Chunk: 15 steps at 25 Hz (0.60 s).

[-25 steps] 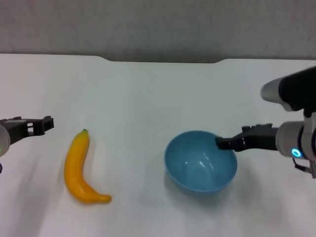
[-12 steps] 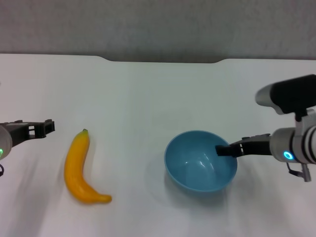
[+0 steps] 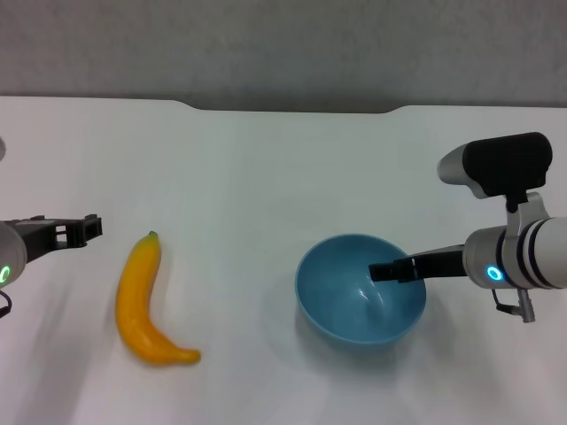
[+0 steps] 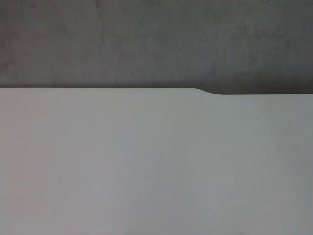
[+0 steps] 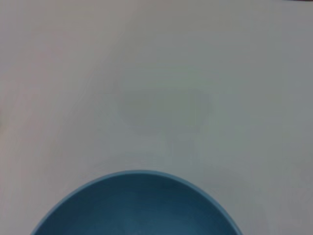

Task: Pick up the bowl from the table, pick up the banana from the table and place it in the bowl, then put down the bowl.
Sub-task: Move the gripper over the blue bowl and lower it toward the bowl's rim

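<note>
**A:** Report the head view first.

**B:** Finds the bowl upright on the white bench, right of centre and toward the near side. Notes a glossy light-blue inside, plain, with nothing in it. Finds the banana lying flat at the left, well apart from the bowl, with its dark stem tip toward the far edge and its curve bulging leftward.

**A:** Locate the working arm.

**B:** Places the right end effector across the bowl's right rim, coming in from the right, with its dark tip over the hollow. Cannot tell whether spread, pressed together or pinching the rim.

**A:** State the other arm's position.

**B:** Places the left end effector raised at the far left, near the banana's stem end but apart from it. Again cannot tell whether spread or pressed together.

**A:** Move to the left wrist view.

**B:** Shows only bare bench running to the far edge, with the step of a shallow notch along that edge and a dark grey wall beyond.

**A:** Close with the right wrist view.

**B:** Shows the bowl close under the camera as a blue arc of rim and inner wall, with plain white bench beyond it. Settles nothing about the right end effector's state.
</note>
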Tool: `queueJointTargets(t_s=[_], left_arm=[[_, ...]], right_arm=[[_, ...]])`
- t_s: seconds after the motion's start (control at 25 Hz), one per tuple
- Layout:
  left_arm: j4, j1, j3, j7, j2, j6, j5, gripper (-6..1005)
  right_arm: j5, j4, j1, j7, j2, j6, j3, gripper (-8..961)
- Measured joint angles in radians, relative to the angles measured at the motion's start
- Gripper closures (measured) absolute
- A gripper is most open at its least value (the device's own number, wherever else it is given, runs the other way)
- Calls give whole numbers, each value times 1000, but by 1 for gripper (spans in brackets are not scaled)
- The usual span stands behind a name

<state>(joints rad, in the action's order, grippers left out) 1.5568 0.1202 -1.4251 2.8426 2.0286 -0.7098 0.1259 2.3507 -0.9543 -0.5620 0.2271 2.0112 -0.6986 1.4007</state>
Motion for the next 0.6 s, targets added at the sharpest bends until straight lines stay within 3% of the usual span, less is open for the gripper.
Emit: queueJointTargets(t_s=[0.6], left_arm=[[-2, -1, 0, 0, 1, 5, 0, 284]], right_arm=[[-13, 80, -32, -4, -2, -11, -27, 72]])
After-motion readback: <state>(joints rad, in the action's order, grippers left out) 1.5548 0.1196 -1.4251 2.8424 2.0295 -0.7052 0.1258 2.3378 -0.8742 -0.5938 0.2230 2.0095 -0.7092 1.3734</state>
